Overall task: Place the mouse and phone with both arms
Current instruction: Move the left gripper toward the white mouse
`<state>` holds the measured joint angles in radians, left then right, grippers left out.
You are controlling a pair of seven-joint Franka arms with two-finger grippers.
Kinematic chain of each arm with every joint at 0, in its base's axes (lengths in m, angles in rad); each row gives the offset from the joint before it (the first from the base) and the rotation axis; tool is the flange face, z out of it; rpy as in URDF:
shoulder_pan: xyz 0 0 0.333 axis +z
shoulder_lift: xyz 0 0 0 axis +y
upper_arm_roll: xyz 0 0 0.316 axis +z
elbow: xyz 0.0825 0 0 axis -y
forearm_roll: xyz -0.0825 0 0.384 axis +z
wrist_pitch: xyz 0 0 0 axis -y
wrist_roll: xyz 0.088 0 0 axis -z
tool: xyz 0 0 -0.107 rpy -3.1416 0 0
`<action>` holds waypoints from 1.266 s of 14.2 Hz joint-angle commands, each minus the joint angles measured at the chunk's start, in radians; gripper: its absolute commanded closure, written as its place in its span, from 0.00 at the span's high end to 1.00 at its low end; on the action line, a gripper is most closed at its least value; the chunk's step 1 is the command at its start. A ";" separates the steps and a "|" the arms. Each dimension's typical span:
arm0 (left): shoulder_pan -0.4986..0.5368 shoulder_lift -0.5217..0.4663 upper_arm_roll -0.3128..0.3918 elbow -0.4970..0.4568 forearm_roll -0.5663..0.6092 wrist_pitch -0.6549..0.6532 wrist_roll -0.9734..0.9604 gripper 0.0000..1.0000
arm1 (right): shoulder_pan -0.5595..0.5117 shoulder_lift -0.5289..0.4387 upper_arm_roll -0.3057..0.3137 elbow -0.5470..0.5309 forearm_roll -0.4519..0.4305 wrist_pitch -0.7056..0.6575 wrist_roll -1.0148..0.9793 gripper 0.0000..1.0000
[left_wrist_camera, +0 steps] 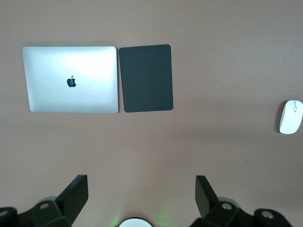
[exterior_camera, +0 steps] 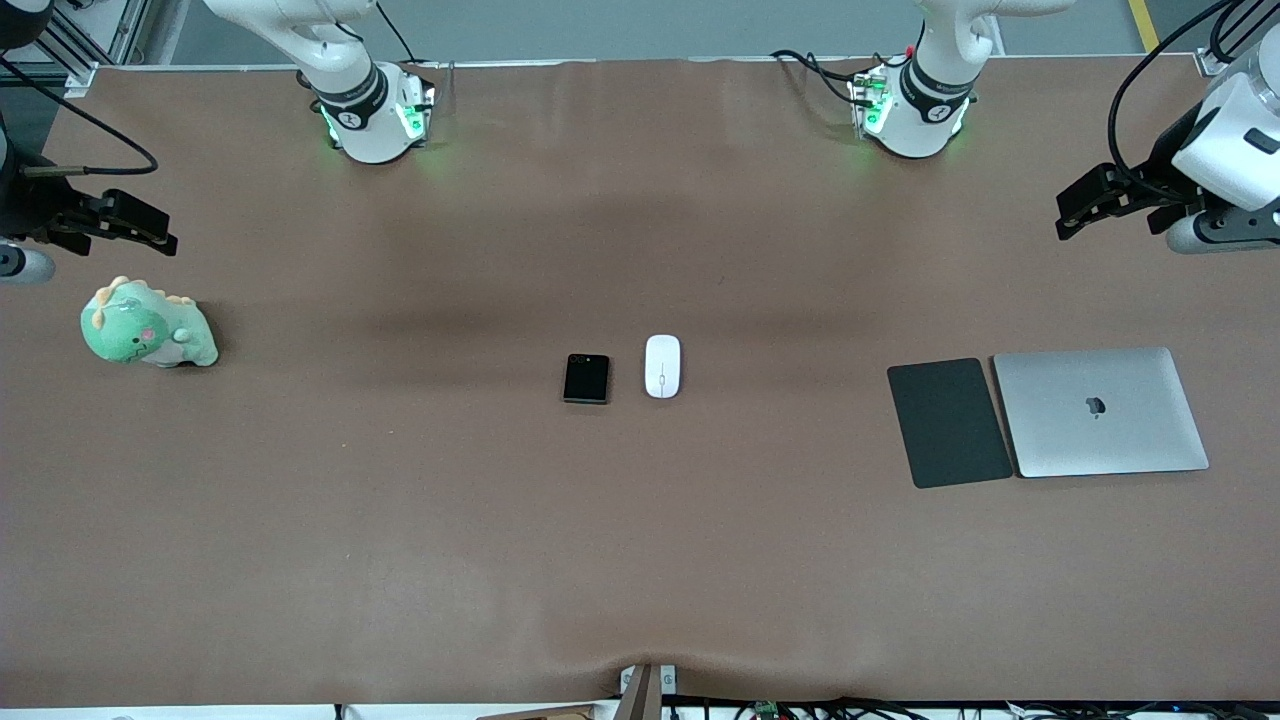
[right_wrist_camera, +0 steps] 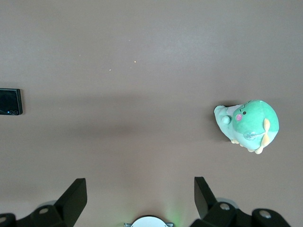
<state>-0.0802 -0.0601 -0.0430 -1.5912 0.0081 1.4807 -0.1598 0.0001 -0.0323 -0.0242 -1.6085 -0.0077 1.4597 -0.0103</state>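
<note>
Both arms wait high over the counter's (exterior_camera: 640, 560) ends; left gripper (left_wrist_camera: 142, 196) and right gripper (right_wrist_camera: 140, 194) jaws spread wide, empty, touching nothing.

The phone (exterior_camera: 586, 378) and the mouse (exterior_camera: 662, 366) lie side by side in the middle of the brown table (exterior_camera: 640, 560), close but not touching. Bare table lies all around them. The dark pad (exterior_camera: 948, 422) and the silver laptop (exterior_camera: 1098, 411) sit well apart toward the left arm's end. A green toy dinosaur (exterior_camera: 148, 325) sits well apart toward the right arm's end.
</note>
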 commanded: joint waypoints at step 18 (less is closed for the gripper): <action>-0.049 0.209 -0.213 0.008 -0.011 0.203 -0.289 1.00 | 0.004 0.045 -0.003 0.056 0.031 -0.013 -0.004 1.00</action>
<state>-0.1291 0.1137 -0.2244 -1.5927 0.0011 1.6501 -0.3880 0.0005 -0.0070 -0.0230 -1.5812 0.0059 1.4613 -0.0103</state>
